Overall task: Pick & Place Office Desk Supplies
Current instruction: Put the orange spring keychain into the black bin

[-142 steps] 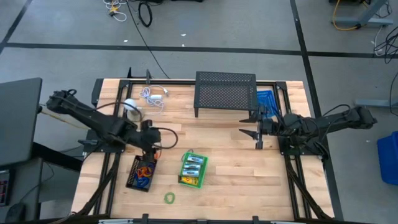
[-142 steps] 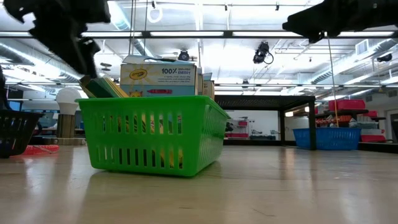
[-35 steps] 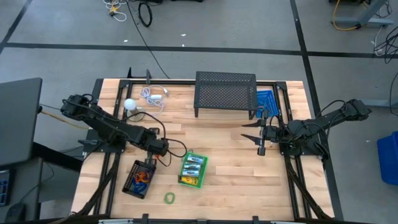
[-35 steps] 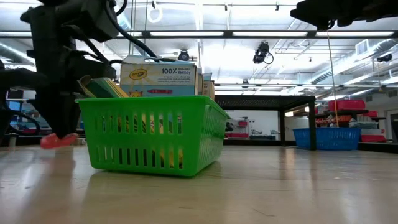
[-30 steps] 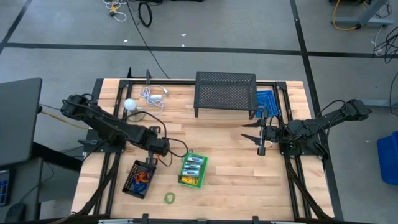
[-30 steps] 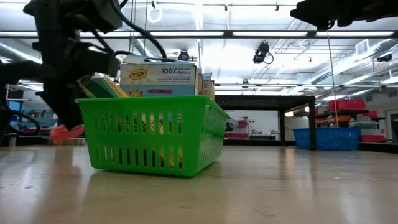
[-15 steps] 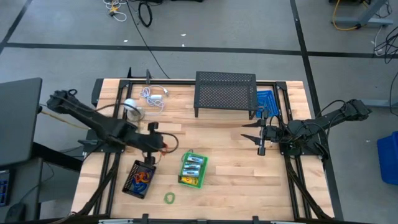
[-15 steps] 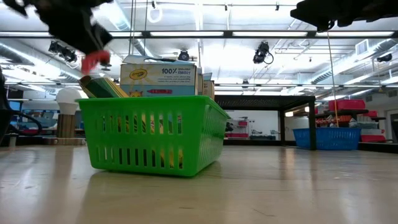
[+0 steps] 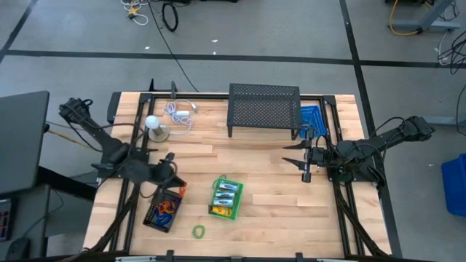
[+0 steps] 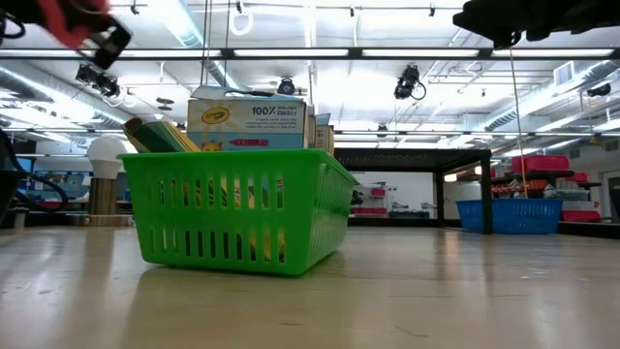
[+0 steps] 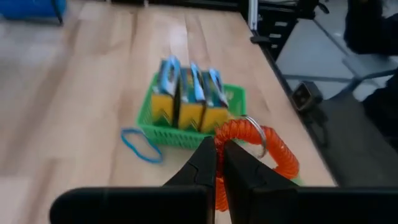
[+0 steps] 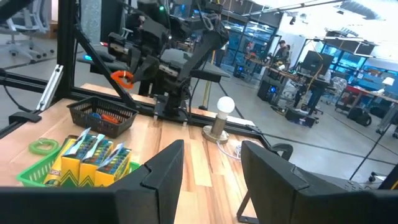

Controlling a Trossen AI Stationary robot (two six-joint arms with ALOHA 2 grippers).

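Wood planks make up the table, pale and striped, framed by dark rails, on a grey floor crossed by black tape lines. Near the middle sits a green basket of slotted plastic, packed with three upright yellow crayon boxes with blue tops; the low view shows its ribbed wall close up. Left of it lies a black mesh tray, a shallow rectangle holding a tangle of orange, blue and red loops. A green loop lies flat on the wood at the near edge, and a blue loop rests just beside the basket. At the far side stands a black perforated metal shelf, with a blue bin to its right; far left are a white ball on a stand and a white coiled cable.

The left gripper is clenched on an orange coiled loop, a springy spiral with a metal ring, held above the tray. Half a second ago it hung nearer the basket; it has drawn back left and risen, so the low view now catches the red-orange coil at the upper left corner. The right gripper waits over the right part of the table, unmoved, fingers released and parted, grasping nothing
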